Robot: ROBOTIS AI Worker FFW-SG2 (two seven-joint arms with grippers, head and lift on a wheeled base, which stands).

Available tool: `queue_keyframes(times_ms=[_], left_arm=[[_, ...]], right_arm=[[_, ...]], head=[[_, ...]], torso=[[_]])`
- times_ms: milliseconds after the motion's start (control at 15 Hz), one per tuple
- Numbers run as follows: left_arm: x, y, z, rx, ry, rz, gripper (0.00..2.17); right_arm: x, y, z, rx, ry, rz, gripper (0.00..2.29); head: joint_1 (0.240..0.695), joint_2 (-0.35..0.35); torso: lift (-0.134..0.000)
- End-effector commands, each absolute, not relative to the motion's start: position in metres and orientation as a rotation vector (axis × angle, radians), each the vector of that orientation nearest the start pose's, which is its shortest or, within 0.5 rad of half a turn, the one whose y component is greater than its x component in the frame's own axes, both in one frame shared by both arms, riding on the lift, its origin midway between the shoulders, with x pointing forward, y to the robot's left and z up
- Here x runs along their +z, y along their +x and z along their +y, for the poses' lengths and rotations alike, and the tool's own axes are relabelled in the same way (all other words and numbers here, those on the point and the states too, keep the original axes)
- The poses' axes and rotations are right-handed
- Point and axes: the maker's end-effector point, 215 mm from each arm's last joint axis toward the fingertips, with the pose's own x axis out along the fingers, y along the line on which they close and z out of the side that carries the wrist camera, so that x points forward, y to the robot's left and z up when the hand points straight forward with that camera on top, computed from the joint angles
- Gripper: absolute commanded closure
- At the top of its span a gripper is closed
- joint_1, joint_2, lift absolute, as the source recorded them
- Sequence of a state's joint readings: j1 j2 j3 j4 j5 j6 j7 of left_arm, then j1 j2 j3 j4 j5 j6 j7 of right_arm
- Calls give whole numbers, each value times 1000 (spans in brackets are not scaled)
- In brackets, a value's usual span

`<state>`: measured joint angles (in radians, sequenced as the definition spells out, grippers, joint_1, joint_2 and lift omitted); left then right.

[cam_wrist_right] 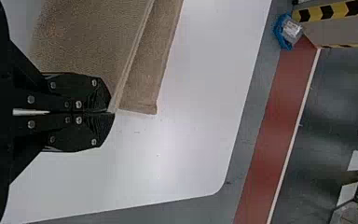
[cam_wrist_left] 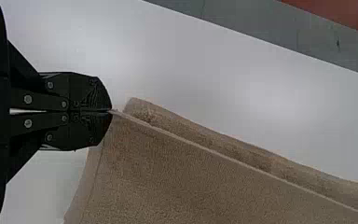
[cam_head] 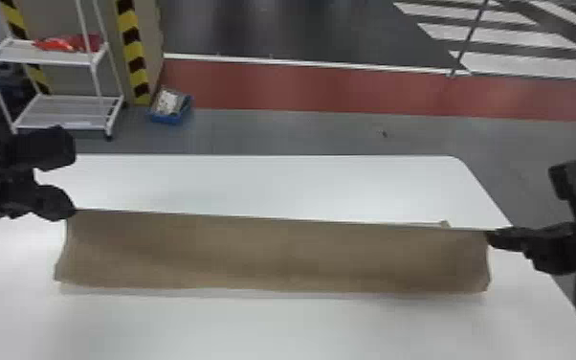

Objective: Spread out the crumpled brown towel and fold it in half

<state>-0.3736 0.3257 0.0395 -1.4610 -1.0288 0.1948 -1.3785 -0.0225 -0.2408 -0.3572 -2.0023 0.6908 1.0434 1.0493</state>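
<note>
1. The left black flat-fingered gripper [cam_head: 70, 211], at the left of the head view, is clamped on one end of the towel's upper edge.
2. The right black flat-fingered gripper [cam_head: 492, 235], at the frame's right, pinches the other end.
3. The brown rectangular cloth towel [cam_head: 272, 253] spans the middle of the frame – its upper edge stretched between them, a further strip behind that edge.
4. Beneath spreads a white smooth-topped table [cam_head: 263, 184].
5. Upper left – a white metal-framed shelf rack [cam_head: 38, 58].

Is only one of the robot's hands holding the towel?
No, the left gripper and right gripper each pinch the towel at a corner.
</note>
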Motion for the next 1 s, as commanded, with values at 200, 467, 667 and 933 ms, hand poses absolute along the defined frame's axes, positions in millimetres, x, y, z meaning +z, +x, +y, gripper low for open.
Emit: queue_keyframes(times_ms=[200,467,667,933], left_arm=[[-394,582,349,-800,1063,870,1497],[-400,586,352,-799,1065,891,1497],[-403,589,351,-803,1070,895,1497],[-404,588,353,-801,1072,902,1497]], right_arm=[[-356,498,-454,91,-255,794,1146],[-363,505,-461,79,-290,832,1146],[-367,510,-468,68,-315,859,1146],[-372,515,-474,71,-347,881,1146]], head=[[695,-110],[695,-111],[695,-112],[695,-119]], torso=[[-125],[-125],[-125],[-125]])
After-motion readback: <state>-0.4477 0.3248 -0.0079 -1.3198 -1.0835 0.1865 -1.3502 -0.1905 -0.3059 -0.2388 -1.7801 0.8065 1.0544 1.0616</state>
